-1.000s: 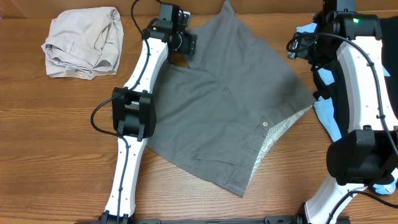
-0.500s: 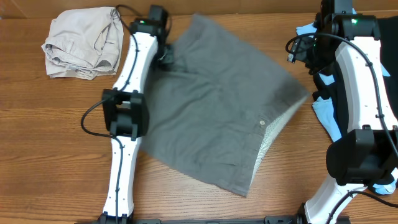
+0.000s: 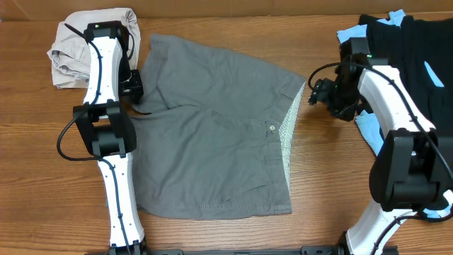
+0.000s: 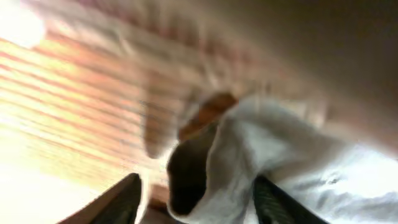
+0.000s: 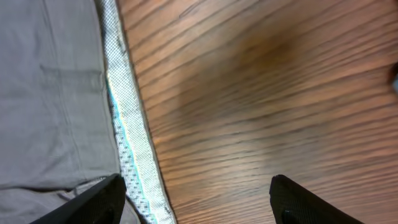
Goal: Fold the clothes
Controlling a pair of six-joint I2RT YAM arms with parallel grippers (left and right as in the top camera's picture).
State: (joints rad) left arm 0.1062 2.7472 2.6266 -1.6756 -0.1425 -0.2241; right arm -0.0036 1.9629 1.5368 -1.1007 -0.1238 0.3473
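Observation:
The mid-grey shorts [image 3: 212, 149] lie spread flat mid-table, with the small button [image 3: 272, 128] and the pale waistband lining [image 3: 287, 145] at their right edge. My left gripper [image 3: 132, 83] is at the shorts' upper left edge, beside the beige garment [image 3: 71, 49]. In the blurred left wrist view its fingers [image 4: 199, 202] are wide apart with a pale fold of cloth [image 4: 280, 155] between them. My right gripper [image 3: 316, 93] is open and empty, just right of the waistband's upper corner. In the right wrist view [image 5: 199, 202] it is over bare wood beside the lining [image 5: 127, 130].
The beige garment is bunched at the back left corner. A black garment [image 3: 417, 49] and a light-blue one [image 3: 368, 127] are piled at the right edge behind my right arm. The wooden table [image 3: 340, 184] shows between the shorts and the right arm.
The shorts were dragged left and turned, and now lie flat. My left gripper moved left to the beige garment. My right gripper came down and left to the waistband corner.

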